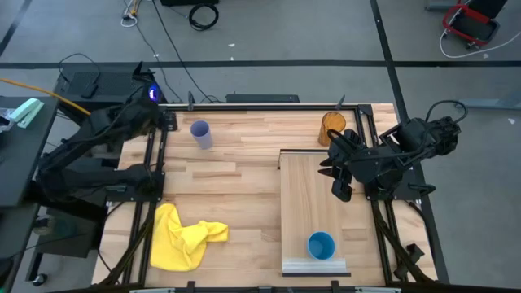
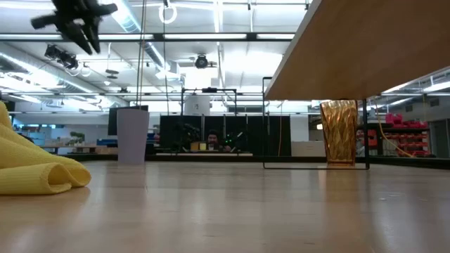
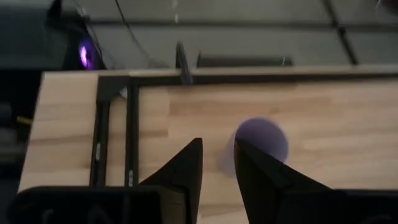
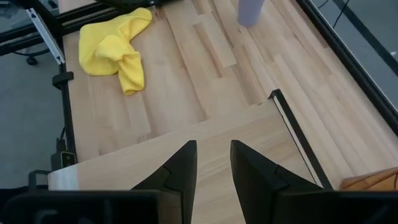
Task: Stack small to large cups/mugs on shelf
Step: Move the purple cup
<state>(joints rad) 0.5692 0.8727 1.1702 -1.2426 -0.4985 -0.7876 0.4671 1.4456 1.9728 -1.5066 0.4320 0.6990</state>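
Standing upright on the shelf (image 1: 313, 199), near its whitish-strip end, the blue cup (image 1: 321, 245) is placed, mouth up, and the lavender cup (image 1: 201, 134) waits upright on the counter (image 1: 228, 183) toward the far left, long axis vertical, mouth to the ceiling. It sits right ahead of my left fingers (image 3: 186, 171), just past the tips, so my left arm is plainly the nearer one. Those fingers are slightly spread with a narrow gap and hold nothing. The amber tumbler (image 1: 332, 127) stands upright at the far edge, just beside my right gripper (image 1: 338, 175), which hovers over the shelf's far end, fingers (image 4: 183, 163) a little apart and empty. A yellow cloth (image 1: 181, 238) lies crumpled at near left.
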